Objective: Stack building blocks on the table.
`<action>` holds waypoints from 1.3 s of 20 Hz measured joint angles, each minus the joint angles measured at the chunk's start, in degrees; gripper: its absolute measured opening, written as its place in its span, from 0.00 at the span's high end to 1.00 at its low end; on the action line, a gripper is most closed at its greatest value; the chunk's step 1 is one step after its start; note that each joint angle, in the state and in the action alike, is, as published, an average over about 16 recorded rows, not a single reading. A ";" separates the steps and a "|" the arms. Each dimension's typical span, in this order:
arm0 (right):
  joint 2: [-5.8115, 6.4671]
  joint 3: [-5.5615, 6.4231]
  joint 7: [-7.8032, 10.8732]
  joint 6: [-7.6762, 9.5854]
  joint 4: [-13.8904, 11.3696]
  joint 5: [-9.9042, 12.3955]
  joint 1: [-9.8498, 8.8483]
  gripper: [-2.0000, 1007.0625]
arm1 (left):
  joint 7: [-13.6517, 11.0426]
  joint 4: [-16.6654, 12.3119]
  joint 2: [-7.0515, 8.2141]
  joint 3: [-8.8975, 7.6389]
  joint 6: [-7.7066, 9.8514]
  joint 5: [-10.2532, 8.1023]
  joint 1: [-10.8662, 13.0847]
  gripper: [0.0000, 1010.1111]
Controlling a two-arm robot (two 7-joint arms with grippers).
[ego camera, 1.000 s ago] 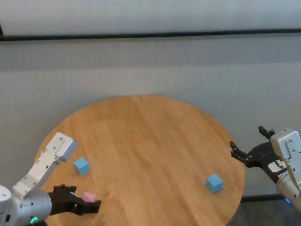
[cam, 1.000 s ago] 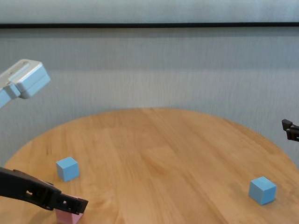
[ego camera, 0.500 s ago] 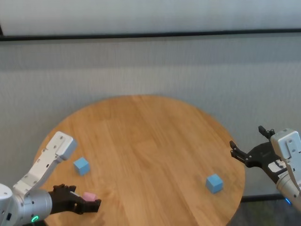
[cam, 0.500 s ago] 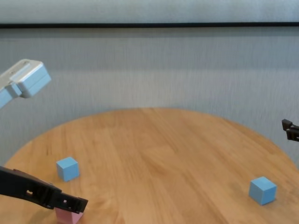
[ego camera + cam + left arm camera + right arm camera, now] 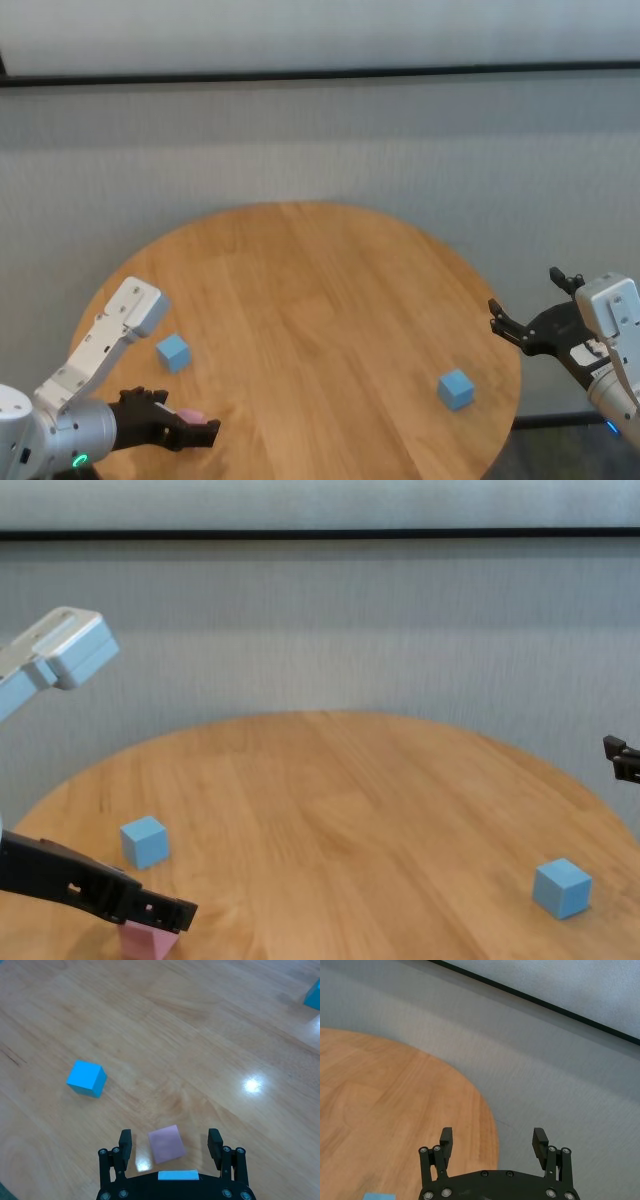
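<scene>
Three building blocks lie apart on the round wooden table [image 5: 310, 300]. The pink block [image 5: 166, 1143] rests on the wood at the near left, between the spread fingers of my left gripper [image 5: 170, 1140], which is open and low over it. In the head view the gripper [image 5: 200, 432] hides most of that block [image 5: 189, 413]. One blue block [image 5: 173, 352] sits just beyond it on the left. The other blue block [image 5: 455, 389] lies at the near right. My right gripper [image 5: 525, 295] hovers open past the table's right edge, holding nothing.
A grey wall with a dark rail runs behind the table. Bare wood fills the table's middle and far side [image 5: 340, 790]. The table's right rim [image 5: 490, 1125] passes under the right gripper.
My left gripper has slid slightly forward over the pink block, covering more of it in the head view. The blocks and the right arm have not moved.
</scene>
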 joint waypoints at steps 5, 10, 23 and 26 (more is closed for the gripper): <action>0.00 0.00 0.00 0.00 0.00 0.00 0.00 0.00 | -0.23 0.76 -0.79 -0.33 0.50 0.28 -0.30 0.01; 0.00 0.00 0.00 0.00 0.00 0.00 0.00 0.00 | -0.18 1.53 -1.69 -0.80 1.30 0.56 -0.55 0.01; 0.00 0.00 0.00 0.00 0.00 0.00 0.00 0.00 | -0.49 3.49 -3.10 -0.98 1.97 2.51 -1.41 0.01; 0.00 0.00 0.00 0.00 0.00 0.00 0.00 0.00 | -0.63 3.82 -3.26 -0.91 2.14 3.03 -1.58 0.01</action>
